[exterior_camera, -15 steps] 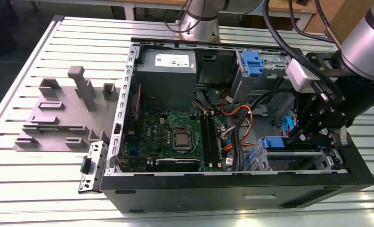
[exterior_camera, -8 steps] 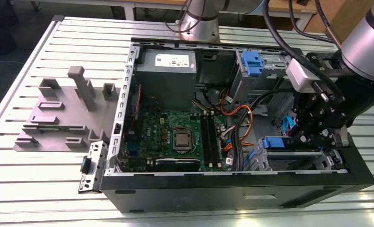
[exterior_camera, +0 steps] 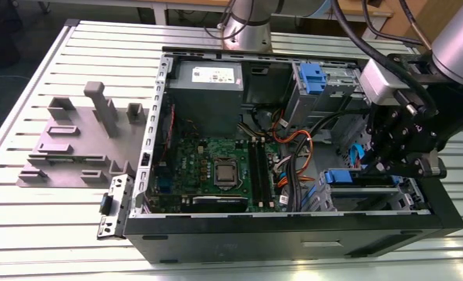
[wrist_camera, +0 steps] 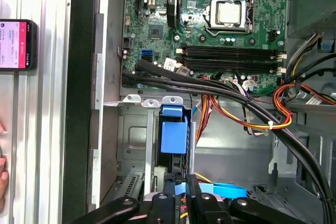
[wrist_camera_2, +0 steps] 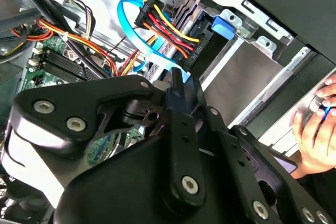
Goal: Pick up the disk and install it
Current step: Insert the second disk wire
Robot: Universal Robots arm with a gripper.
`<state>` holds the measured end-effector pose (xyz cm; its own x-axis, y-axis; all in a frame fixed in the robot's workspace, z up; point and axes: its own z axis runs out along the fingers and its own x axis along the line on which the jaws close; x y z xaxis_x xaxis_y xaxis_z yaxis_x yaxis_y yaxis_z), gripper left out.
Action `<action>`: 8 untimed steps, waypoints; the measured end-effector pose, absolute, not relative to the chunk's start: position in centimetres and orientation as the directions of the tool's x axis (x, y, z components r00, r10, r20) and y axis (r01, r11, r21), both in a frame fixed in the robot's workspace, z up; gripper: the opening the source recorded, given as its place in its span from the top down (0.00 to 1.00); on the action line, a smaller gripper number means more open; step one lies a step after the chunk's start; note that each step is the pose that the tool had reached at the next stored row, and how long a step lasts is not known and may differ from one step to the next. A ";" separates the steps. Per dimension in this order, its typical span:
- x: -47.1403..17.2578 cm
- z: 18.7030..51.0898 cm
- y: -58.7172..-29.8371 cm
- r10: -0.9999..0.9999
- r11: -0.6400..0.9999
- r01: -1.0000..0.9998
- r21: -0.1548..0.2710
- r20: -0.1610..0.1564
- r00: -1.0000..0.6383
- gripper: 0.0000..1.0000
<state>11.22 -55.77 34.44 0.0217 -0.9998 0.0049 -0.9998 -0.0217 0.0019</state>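
Jaws: open to a narrow gap. In both wrist views no blue carrier is seen pinched between the fingers (wrist_camera: pixel 169 182) of the gripper (wrist_camera: pixel 180 179).
Held: nothing. The blue tab is seen end-on and the label is not visible.
Disk location: stood on edge in the drive cage (exterior_camera: pixel 371 196) at the near corner of the PC case (exterior_camera: pixel 294 234), on the exterior view's right, just below the gripper (exterior_camera: pixel 399 167).
Seating: how far it is pushed in cannot be told.
Edges: cage walls lie close on both sides of the carrier, and the case's near wall is just beside the cage.
Cables: a bundle of black and orange wiring (wrist_camera: pixel 252 114) runs just beside the cage. A light blue flat cable (wrist_camera_2: pixel 128 24) and a black connector (wrist_camera_2: pixel 168 30) sit close to the fingertips (wrist_camera_2: pixel 178 85).
Open room: the space above the motherboard (exterior_camera: pixel 215 170) is unobstructed, and the case's top side is open.
Other bay: a second blue bracket (exterior_camera: pixel 313 76) is seen in the far cage, well apart.
Outside the case: a grey fixture block (exterior_camera: pixel 83 140) is on the slatted table (exterior_camera: pixel 59 222) at the exterior view's left. A person's hand (wrist_camera_2: pixel 315 129) is seen near the case wall, and a phone (wrist_camera: pixel 16 44) lies on the table.
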 end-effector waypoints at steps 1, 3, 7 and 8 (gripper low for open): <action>11.2 34.4 -55.8 -1.000 -0.022 -1.000 0.002 0.005 0.022 0.77; 11.2 34.4 -55.8 -1.000 -0.022 -1.000 0.002 0.005 0.022 0.78; 11.2 34.5 -55.8 -1.000 -0.022 -1.000 0.002 0.005 0.022 0.89; 11.2 34.5 -55.8 -1.000 -0.022 -1.000 0.002 0.005 0.022 0.89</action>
